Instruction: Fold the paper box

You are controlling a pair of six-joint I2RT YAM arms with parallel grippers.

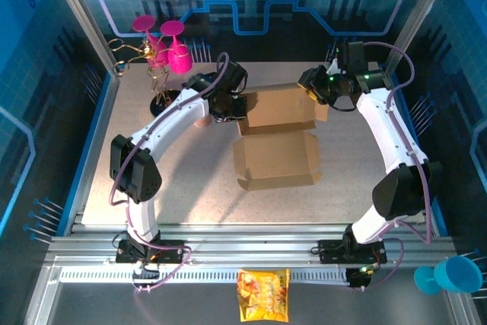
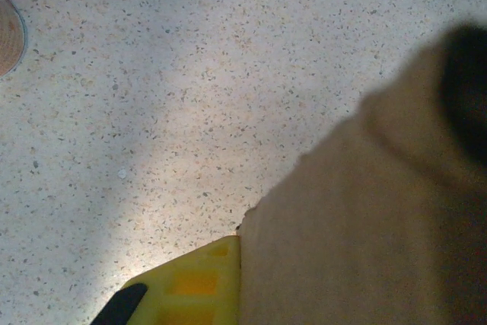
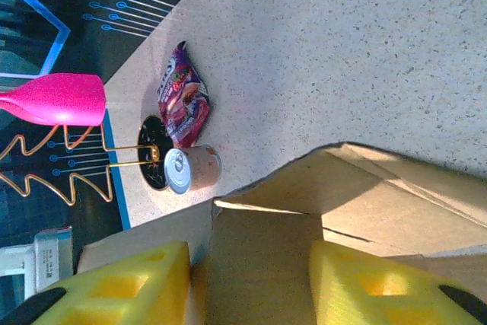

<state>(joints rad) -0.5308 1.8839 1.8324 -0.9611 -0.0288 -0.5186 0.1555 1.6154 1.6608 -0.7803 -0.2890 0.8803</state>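
Observation:
The paper box (image 1: 275,159) is a brown die-cut sheet lying mid-table, its near panel flat and its far part (image 1: 283,106) folded up. My left gripper (image 1: 234,106) is at the box's far left end. In the left wrist view one yellow finger (image 2: 190,288) lies against blurred cardboard (image 2: 365,218), which hides the other finger. My right gripper (image 1: 319,87) is at the far right end. Its two yellow fingers stand wide apart, the gripper (image 3: 249,258) open, with a cardboard flap (image 3: 259,264) spanning the gap and a raised wall (image 3: 365,188) beyond.
A gold stand with pink wine glasses (image 1: 163,43) occupies the back left corner. A small can (image 3: 194,170) and a purple snack bag (image 3: 183,104) lie near it. A yellow snack bag (image 1: 263,294) lies in front of the front rail, and a blue cup (image 1: 449,275) is at the near right.

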